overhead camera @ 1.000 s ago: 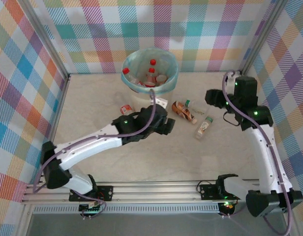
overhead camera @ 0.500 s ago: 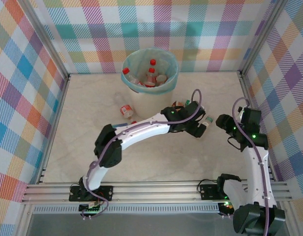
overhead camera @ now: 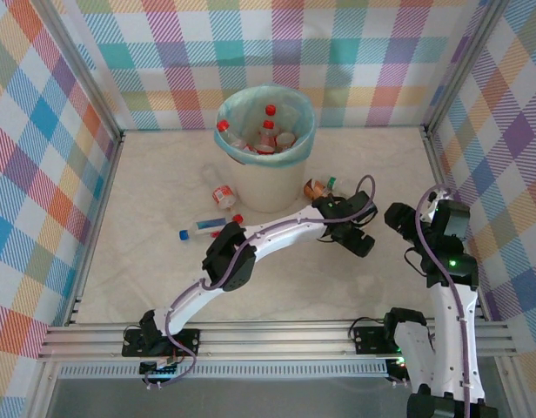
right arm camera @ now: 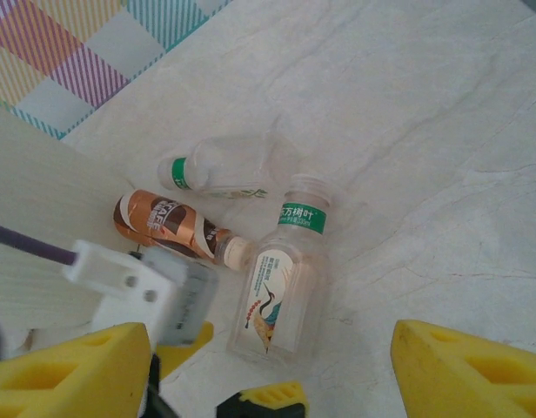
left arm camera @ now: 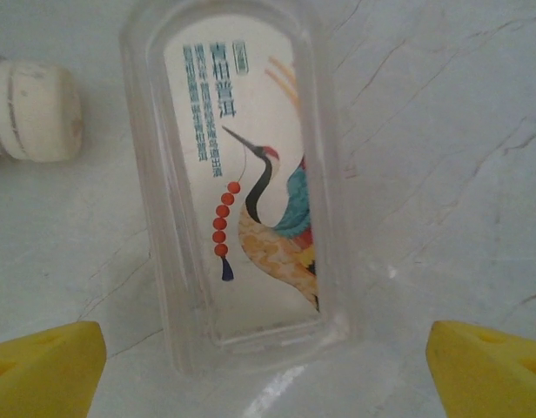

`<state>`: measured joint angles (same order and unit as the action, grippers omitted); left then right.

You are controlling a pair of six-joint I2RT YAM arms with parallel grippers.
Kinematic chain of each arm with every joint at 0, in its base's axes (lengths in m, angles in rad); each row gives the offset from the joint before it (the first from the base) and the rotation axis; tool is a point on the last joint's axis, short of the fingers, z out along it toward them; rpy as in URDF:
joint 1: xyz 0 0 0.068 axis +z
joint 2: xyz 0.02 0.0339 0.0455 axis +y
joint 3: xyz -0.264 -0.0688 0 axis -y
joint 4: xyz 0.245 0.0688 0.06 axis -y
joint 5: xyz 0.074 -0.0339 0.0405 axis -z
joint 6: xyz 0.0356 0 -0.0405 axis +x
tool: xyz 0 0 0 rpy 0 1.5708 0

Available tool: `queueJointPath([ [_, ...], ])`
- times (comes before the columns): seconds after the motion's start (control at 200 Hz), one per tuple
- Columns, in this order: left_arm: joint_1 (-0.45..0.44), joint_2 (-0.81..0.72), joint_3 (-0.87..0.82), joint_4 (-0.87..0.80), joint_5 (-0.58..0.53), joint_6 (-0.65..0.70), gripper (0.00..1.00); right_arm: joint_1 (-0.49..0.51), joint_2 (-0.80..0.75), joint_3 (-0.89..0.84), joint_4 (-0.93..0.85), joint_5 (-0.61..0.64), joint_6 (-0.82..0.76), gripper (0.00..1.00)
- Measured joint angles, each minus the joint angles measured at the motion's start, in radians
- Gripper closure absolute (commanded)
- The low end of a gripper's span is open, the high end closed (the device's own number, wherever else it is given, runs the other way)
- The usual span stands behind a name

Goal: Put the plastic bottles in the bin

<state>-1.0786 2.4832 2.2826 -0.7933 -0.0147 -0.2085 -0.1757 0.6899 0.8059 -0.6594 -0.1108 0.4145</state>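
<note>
**Left jaws astride a bottle, nothing gripped**

The left gripper (left arm camera: 268,379) stood with its yellow fingers (left arm camera: 46,370) spread wide, one at each side of the crane-label bottle (left arm camera: 242,192) and neither touching it. The bottle lay flat on the marble table (left arm camera: 442,131), base towards the wrist and neck pointing away. The jaws therefore lay across its narrow width, a line on which closing would, I judge, catch the body squarely rather than roll it.

A cream cap (left arm camera: 33,109) sat just beside the bottle's shoulder. Seen from the right wrist, it belonged to the brown-labelled bottle (right arm camera: 168,222), which lay at an angle with its cap against or almost against the crane-label one. A green-banded bottle (right arm camera: 220,170) lay near both. That crowding probably explained the approach from the base end, which kept the fingers away from the neighbours.

The right gripper (right arm camera: 268,366) hung off to the side, fingers apart and holding nothing, leaving the left arm its room.

The bin (overhead camera: 259,187) stood further up the table near the back wall, with several bottles (overhead camera: 268,131) inside. A red-labelled bottle (overhead camera: 223,195) and a blue-capped bottle (overhead camera: 201,229) lay on the table at its left. The job looked well along, with a handful left to lift.
</note>
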Motion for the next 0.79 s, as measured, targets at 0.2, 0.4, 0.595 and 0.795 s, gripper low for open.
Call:
queueJointPath([
  [0.2, 0.003, 0.058, 0.052, -0.008, 0.007, 0.024, 0.19, 0.0, -0.007, 0.005, 0.0, -0.007, 0.014, 0.27],
  [0.4, 0.009, 0.082, 0.082, -0.01, 0.024, 0.051, 0.35, 0.0, -0.014, 0.019, -0.005, -0.007, 0.016, 0.27],
  [0.595, 0.015, 0.088, 0.103, -0.011, 0.023, 0.072, 0.48, 0.0, -0.02, 0.048, -0.016, -0.007, 0.015, 0.27],
  [0.795, 0.017, 0.044, 0.04, 0.011, 0.025, 0.095, 0.49, -0.001, -0.016, 0.11, -0.021, -0.028, 0.007, 0.27],
])
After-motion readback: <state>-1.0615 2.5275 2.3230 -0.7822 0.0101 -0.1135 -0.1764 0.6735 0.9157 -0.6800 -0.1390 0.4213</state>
